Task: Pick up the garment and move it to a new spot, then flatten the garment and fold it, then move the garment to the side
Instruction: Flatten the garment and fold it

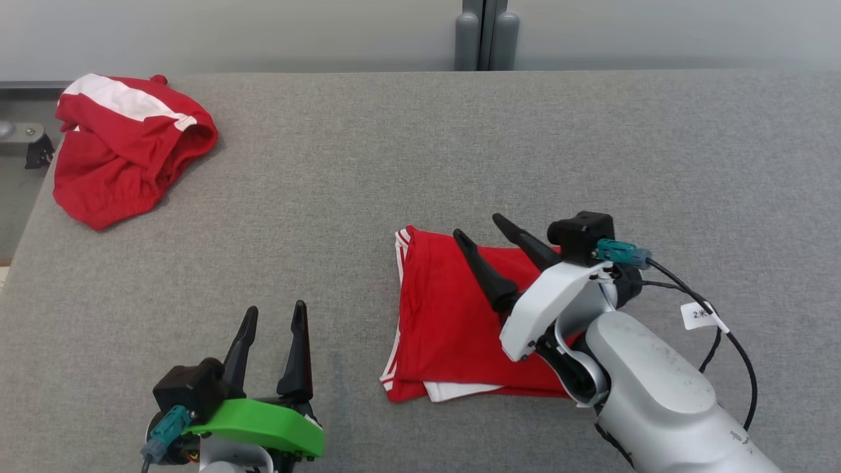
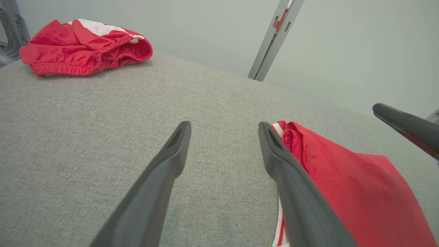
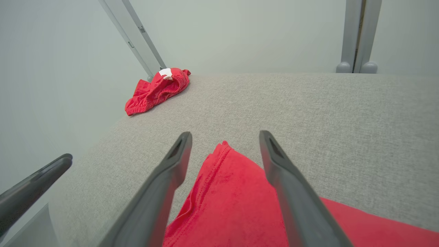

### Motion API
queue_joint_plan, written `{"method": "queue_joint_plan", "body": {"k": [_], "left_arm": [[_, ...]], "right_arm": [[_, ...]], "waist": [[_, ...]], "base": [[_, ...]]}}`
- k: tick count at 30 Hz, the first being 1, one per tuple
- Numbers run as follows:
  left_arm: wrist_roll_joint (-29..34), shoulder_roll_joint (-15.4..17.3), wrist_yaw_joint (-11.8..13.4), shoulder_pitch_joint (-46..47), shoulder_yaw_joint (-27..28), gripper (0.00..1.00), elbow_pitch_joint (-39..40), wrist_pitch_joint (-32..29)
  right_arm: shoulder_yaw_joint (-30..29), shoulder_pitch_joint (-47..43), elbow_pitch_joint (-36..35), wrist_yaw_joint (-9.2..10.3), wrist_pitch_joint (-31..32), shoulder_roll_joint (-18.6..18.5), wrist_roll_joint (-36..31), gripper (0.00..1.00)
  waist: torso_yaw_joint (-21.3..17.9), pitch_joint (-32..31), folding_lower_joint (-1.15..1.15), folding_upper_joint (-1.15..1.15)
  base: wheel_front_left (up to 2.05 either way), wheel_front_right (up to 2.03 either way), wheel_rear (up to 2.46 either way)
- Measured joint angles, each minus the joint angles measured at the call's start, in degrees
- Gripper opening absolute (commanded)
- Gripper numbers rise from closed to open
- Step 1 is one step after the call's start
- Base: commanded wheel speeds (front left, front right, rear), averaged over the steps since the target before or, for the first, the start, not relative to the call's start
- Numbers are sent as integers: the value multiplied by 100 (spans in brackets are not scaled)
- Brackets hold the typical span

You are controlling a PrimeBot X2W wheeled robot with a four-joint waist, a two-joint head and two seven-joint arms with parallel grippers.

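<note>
Slanting over folded garment (image 1: 447, 315), right gripper (image 1: 478, 225) splayed, empty; left gripper (image 1: 276, 307) splayed, empty

folded garment (image 1: 453, 315): red, thin white stripes along one edge, white layer showing at the near edge
crumpled garment (image 1: 125, 144): red with a broad white band
table top (image 1: 394, 151): grey, fine woven fleck
left gripper (image 1: 276, 307): black, on a bright green mount
right gripper (image 1: 477, 225): black, on a white housing
</note>
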State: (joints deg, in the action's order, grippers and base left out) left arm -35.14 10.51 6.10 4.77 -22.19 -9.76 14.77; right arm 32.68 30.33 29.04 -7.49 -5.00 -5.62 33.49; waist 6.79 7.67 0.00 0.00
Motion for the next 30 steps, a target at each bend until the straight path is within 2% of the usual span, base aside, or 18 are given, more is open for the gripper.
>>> {"method": "queue_joint_plan", "body": {"k": [8,17,30], "left_arm": [[9,9,4,-4,-27,100,5,0],[96,-69,-43,-15,14,100,14,19],[534,-361,-177,-295,722,100,181,26]], "right_arm": [[-702,-346,-22,0,-259,-92,-547,100],[-1695,-1001,-405,0,-682,-71,-1281,100],[-2644,-1920,-1234,0,-882,230,-2081,100]], "waist": [[-117,-59,0,0],[-234,-166,0,0],[-477,-321,0,0]], "base": [[0,0,0],[0,0,0],[0,0,0]]}}
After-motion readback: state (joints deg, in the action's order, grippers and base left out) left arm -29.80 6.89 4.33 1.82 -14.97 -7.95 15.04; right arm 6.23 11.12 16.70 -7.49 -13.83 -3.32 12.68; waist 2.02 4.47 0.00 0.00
